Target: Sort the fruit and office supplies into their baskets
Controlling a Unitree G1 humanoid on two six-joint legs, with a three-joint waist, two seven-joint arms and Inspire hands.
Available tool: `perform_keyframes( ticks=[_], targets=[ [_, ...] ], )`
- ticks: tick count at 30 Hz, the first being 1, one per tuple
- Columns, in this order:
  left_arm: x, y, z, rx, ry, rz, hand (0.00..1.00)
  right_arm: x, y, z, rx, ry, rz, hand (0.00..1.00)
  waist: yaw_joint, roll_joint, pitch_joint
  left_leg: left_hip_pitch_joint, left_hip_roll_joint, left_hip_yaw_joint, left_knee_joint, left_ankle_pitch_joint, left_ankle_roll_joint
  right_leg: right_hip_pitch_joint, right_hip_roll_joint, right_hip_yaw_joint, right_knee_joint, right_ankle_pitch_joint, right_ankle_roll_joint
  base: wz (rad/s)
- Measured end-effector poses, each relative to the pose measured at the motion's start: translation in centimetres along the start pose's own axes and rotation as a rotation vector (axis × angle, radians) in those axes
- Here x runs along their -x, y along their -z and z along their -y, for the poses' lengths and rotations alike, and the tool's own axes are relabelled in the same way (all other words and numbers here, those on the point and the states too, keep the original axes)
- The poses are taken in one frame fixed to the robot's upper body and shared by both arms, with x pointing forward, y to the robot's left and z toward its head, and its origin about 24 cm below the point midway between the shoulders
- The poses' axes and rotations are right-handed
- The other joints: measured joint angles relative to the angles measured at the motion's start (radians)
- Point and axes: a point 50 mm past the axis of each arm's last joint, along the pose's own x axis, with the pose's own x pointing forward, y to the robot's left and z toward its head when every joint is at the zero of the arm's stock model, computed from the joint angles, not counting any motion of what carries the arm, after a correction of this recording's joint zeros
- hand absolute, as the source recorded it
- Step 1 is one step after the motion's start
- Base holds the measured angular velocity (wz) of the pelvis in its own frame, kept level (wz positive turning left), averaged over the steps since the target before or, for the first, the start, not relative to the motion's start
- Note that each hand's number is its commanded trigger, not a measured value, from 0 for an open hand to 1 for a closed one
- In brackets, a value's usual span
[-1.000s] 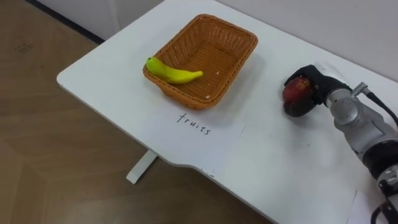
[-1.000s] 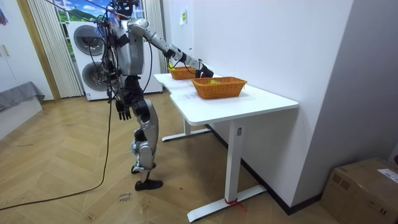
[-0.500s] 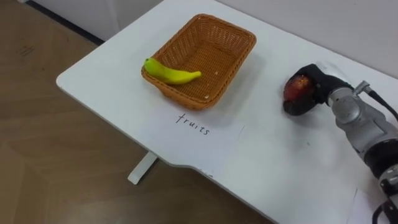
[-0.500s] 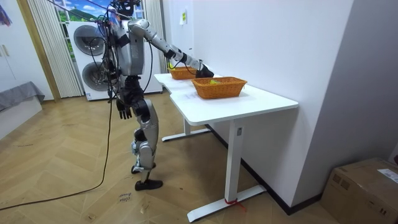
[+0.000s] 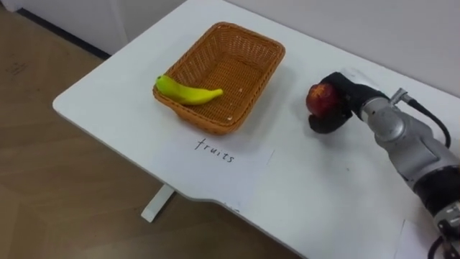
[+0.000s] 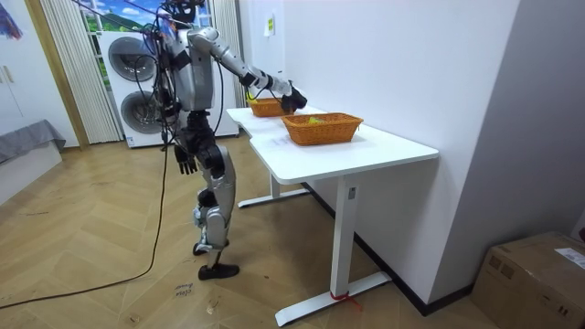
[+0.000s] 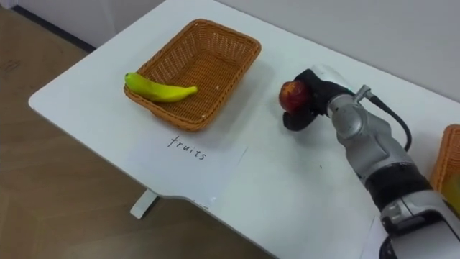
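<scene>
Left eye view: the right hand (image 5: 343, 101) has its dark fingers curled round a red apple (image 5: 320, 98), gripping it from the side and from beneath. The apple sits well apart from the wicker fruit basket (image 5: 254, 78), off to that basket's right over the white counter (image 5: 108, 108). 1 banana (image 5: 188, 92) lies across the basket's near-left rim, and a paper label (image 5: 231, 164) lies in front of it. I judge the apple to be firm, smooth and fairly light. It is round enough to roll and would bruise if dropped, so a wrap round its widest part suits it, with a low release inside the basket.

Room view: the robot stands at the counter's long side with its right arm stretched forward. The clenched hand seems to be held just above the surface, short of the nearer basket. The left hand (image 6: 186, 163) hangs by the hip.

Right eye view: the same grasp shows, fingers closed on the apple. The edge of a 2nd basket (image 7: 450, 167) shows at the far right.
</scene>
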Motion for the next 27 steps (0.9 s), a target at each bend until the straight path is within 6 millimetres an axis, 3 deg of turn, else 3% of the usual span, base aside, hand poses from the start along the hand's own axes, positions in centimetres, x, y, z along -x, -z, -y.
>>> perform_keyframes(
  ticks=[4, 14, 20, 27],
  targets=[
    [0.1, 0.9, -0.2, 0.025, -0.012, -0.027, 0.0, 0.2, -1.9, 1.2, 0.014, 0.049, 0.073, 1.0, -0.027, -0.016, -0.008, 0.017, -0.003, -0.011, -0.002, -0.001, 0.002, 0.031, -0.001, -0.008, -0.001, -0.004, 0.006, 0.16],
    [0.4, 2.4, 0.1, 0.028, -0.001, -0.075, 0.0, 0.4, -2.8, 1.8, 0.016, 0.048, 0.103, 1.0, -0.029, -0.012, -0.0055, 0.05, -0.024, -0.02, 0.006, -0.002, 0.01, 0.078, -0.015, -0.009, -0.001, -0.016, 0.013, 0.06],
    [0.5, 2.6, -0.1, 0.015, -0.003, -0.075, 0.0, 0.9, -4.5, 2.4, 0.021, 0.075, 0.173, 1.0, -0.015, -0.009, -0.0062, 0.066, -0.03, -0.022, -0.001, -0.004, 0.016, 0.087, -0.015, -0.006, 0.0, -0.02, 0.019, 0.01],
    [0.7, 2.5, -0.4, 0.02, -0.018, -0.068, 0.0, 0.9, -4.7, 2.5, 0.025, 0.081, 0.175, 1.0, 0.013, -0.006, -0.005, 0.076, -0.031, -0.04, -0.002, -0.005, 0.019, 0.095, -0.016, -0.009, 0.0, -0.018, 0.021, 0.05]
  ],
)
